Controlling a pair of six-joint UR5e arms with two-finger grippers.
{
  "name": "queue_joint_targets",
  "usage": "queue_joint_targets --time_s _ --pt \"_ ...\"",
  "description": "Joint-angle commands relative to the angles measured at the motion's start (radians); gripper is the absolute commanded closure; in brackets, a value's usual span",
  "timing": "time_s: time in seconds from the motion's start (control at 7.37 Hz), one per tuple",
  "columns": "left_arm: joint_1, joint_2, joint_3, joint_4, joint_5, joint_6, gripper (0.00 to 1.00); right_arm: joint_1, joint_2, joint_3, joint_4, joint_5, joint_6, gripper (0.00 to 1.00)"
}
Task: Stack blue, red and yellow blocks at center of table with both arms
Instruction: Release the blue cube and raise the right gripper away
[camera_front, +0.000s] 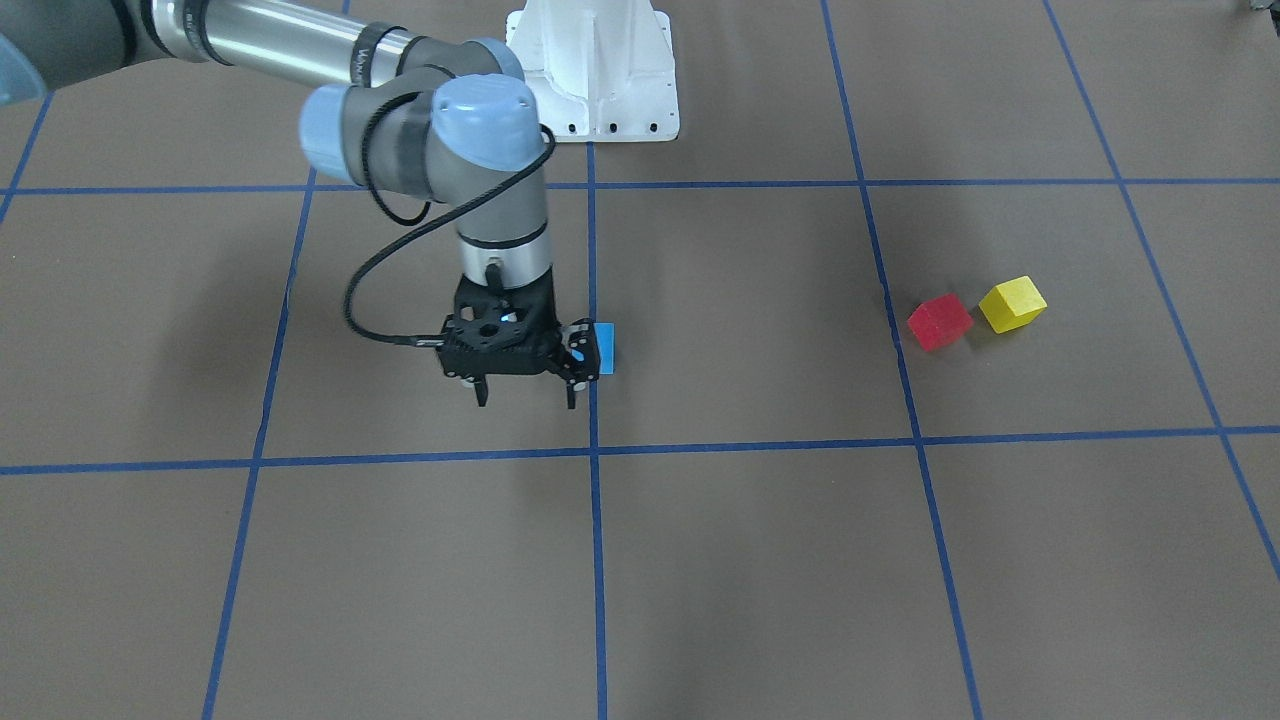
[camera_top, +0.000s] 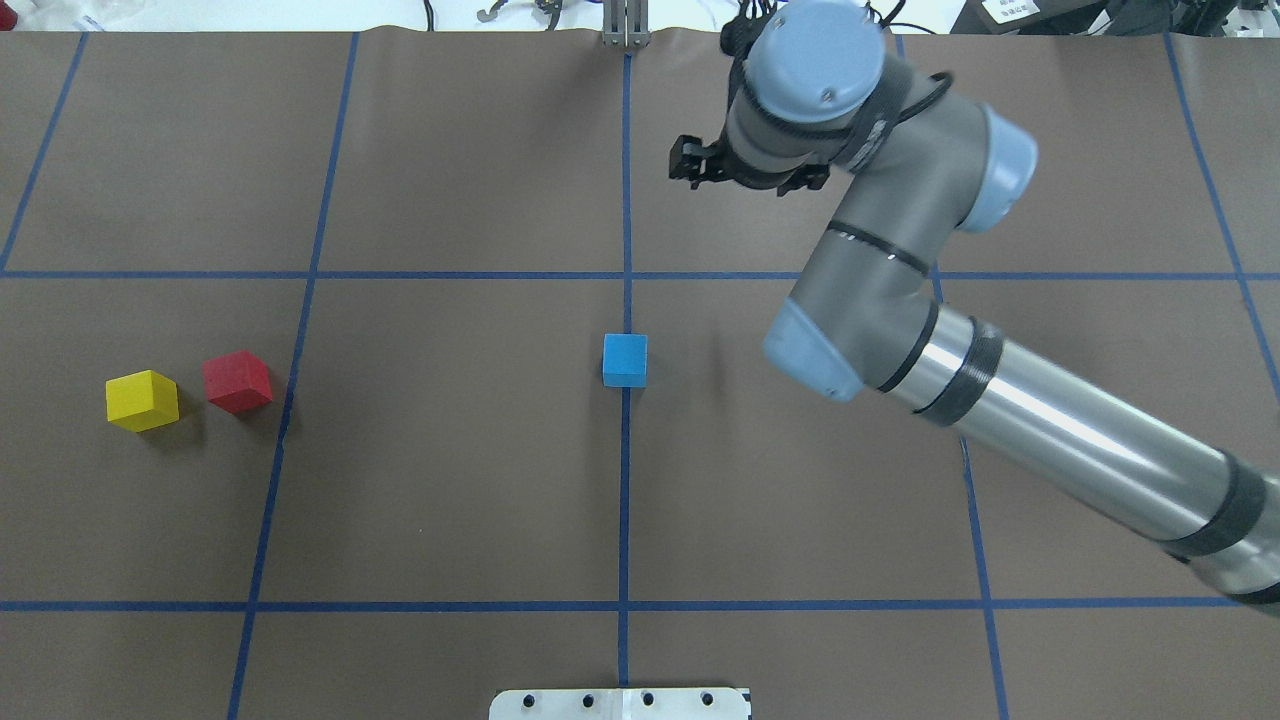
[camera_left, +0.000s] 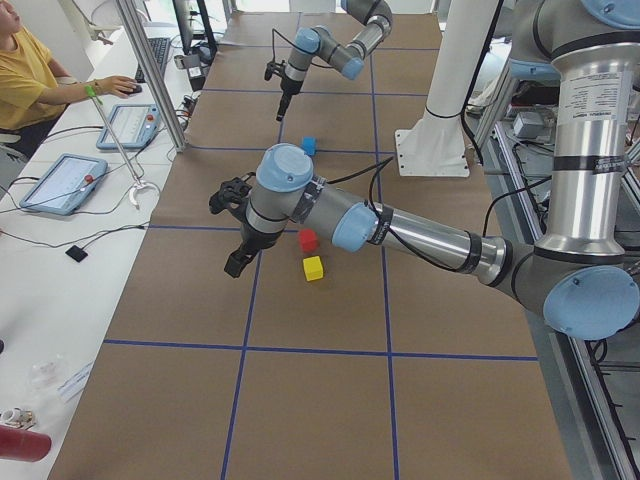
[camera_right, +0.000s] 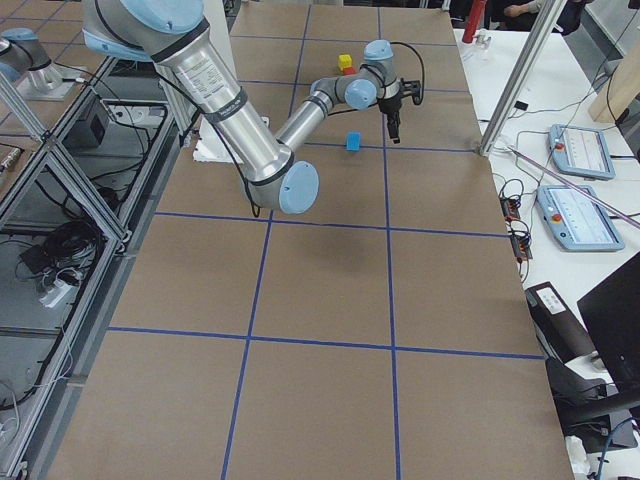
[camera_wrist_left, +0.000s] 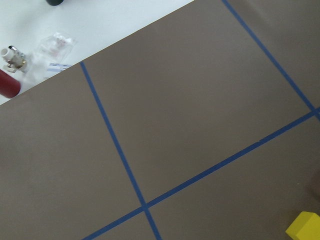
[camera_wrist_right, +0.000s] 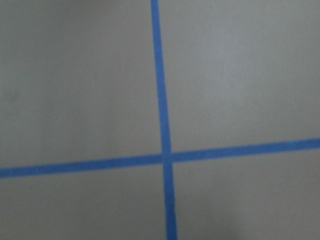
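The blue block (camera_top: 625, 359) sits on the centre tape line, also shown in the front view (camera_front: 605, 348). The red block (camera_top: 237, 381) and the yellow block (camera_top: 142, 400) lie side by side, close but apart, on my left half. My right gripper (camera_front: 527, 396) is open and empty. It hangs above the table just beyond the blue block, toward the operators' side. The right wrist view shows only a tape crossing. My left gripper (camera_left: 234, 262) shows only in the exterior left view, raised near the red and yellow blocks; I cannot tell if it is open. The yellow block's corner (camera_wrist_left: 305, 226) shows in the left wrist view.
The white robot base plate (camera_front: 600, 80) stands at the robot's table edge. Blue tape lines (camera_top: 626, 200) grid the brown table. An operator sits at a side bench with tablets (camera_left: 60, 180). A red bottle (camera_wrist_left: 7, 85) lies off the table's corner.
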Motion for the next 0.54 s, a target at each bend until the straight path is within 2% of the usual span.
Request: queue_joint_targets --time_s 0.0,0.14,0.41 --pt "0.110 0.002 -0.026 -0.120 -0.024 -0.420 0.00 0.264 -0.144 0.069 -0.006 0.243 -0.328 0.00" --pt "0.206 0.003 -0.063 -0.136 0.037 -0.595 0.00 0.365 -0.218 0.069 0.000 0.323 -0.503 0.00" --pt "0.479 0.009 -0.117 -0.138 0.288 -0.896 0.00 0.494 -0.324 0.068 0.008 0.423 -0.755 0.00"
